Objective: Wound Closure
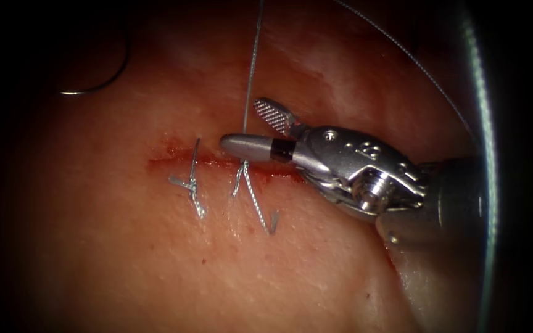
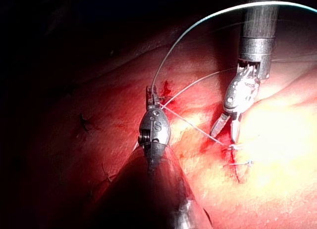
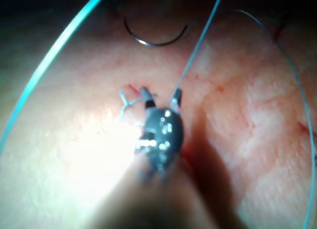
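Observation:
My right tool [image 1: 240, 123] reaches in from the right over the cut [image 1: 217, 163], its jaws open on either side of the thread [image 1: 251, 61] that rises taut from the second stitch [image 1: 249, 188]. It holds nothing. The left wrist view has my left tool [image 2: 152, 93] shut on that thread [image 2: 190, 125], which runs across to the stitch beside the right tool [image 2: 224, 137]. The curved needle [image 1: 97, 86] lies free on the tissue, left of and beyond the cut, not in the tissue. In the right wrist view the thread [image 3: 190, 61] passes between the open jaws [image 3: 160, 93], with the needle [image 3: 156, 41] beyond.
A knotted stitch [image 1: 192, 188] with short cut ends crosses the left part of the cut. Red fluid lines the cut's edges. A long loop of thread [image 1: 414, 61] arcs over the tissue [image 1: 124, 246] at the far right, above the right tool's shaft.

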{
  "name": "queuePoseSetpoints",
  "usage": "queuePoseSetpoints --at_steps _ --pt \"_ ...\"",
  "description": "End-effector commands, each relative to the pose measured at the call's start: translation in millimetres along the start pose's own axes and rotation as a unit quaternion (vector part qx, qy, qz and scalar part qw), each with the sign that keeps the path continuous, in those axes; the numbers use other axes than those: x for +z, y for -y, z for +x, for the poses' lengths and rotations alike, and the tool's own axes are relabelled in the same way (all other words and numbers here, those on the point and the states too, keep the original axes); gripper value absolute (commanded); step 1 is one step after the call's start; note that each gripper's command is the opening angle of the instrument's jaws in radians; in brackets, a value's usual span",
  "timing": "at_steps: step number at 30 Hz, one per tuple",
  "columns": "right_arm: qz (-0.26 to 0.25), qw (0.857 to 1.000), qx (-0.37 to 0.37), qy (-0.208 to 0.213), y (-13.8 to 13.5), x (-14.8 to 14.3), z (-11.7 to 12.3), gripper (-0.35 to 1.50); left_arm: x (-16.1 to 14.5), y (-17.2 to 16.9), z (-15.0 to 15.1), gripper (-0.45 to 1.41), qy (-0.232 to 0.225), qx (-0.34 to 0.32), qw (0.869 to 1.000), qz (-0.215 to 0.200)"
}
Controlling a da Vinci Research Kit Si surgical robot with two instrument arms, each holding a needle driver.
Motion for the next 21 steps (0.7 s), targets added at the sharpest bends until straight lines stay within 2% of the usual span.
queuePoseSetpoints --at_steps 1,2,8,14,21 --pt "-0.001 1.0 -0.003 0.004 -0.4 1.0 -0.9 1.35 0.7 0.1 -0.1 -0.45 -0.002 0.004 1.0 0.0" --pt "-0.005 1.0 -0.005 0.015 -0.9 1.0 -1.2 1.35 0.7 0.0 0.1 -0.45 -0.003 0.003 1.0 -0.002" --pt "-0.009 1.0 -0.001 0.016 -1.9 2.1 -1.5 1.35 1.0 -0.3 0.5 -0.45 -0.004 0.002 1.0 -0.003" --pt "-0.008 1.0 0.001 0.016 -1.4 4.7 -1.1 1.37 1.2 -0.5 0.7 -0.45 -0.007 0.005 1.0 -0.005" --pt "-0.002 1.0 -0.001 0.018 -1.1 6.1 -1.6 1.33 1.2 -0.5 1.3 -0.45 -0.007 0.008 1.0 -0.006"
